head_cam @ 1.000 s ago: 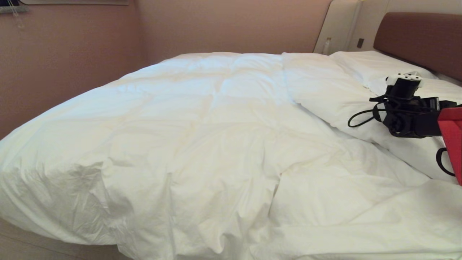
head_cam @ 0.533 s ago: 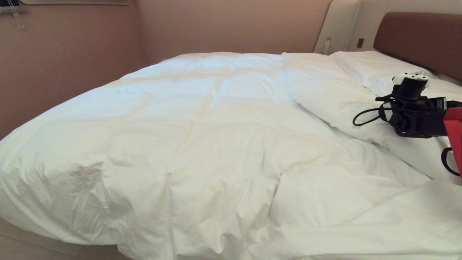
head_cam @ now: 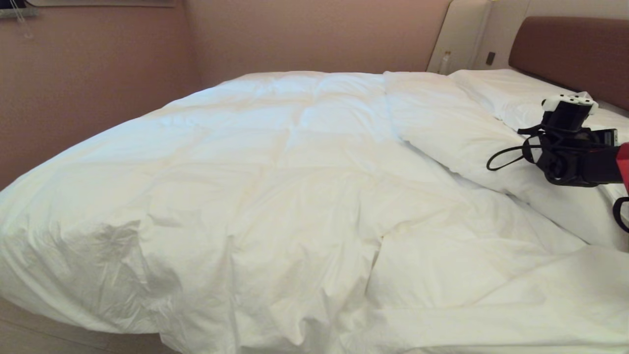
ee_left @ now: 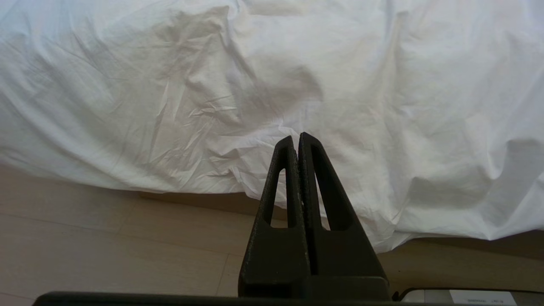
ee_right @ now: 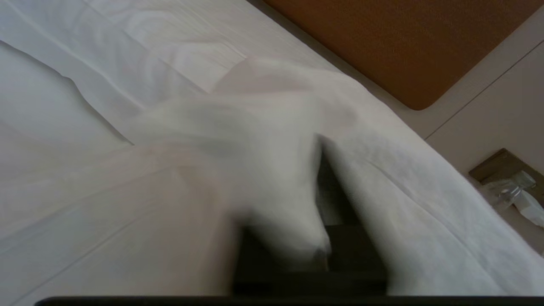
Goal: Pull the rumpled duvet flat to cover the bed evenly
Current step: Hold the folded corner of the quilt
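Note:
The puffy white duvet [head_cam: 295, 172] covers most of the bed and lies rumpled along the near edge. Its upper part is folded back below the pillows [head_cam: 506, 88]. The bed's brown headboard [head_cam: 575, 49] is at the far right. My right gripper [head_cam: 567, 103] hovers there, shut on a bunched fold of the duvet [ee_right: 255, 148], which drapes over its dark fingers [ee_right: 335, 191] and hides the tips. In the left wrist view my left gripper [ee_left: 297, 136] is shut and empty, low beside the duvet's hanging edge [ee_left: 212, 85].
A pinkish wall [head_cam: 98, 73] runs along the bed's far side. A beige panel [head_cam: 459, 34] and a small bottle [head_cam: 446, 61] stand by the headboard. A ledge with a plastic bottle [ee_right: 510, 187] is near the right gripper. Pale floor [ee_left: 106, 238] lies below the left gripper.
My right gripper has drifted right, toward the headboard, and a small peak of white cloth now rises at its tip. The rest of the duvet lies as before.

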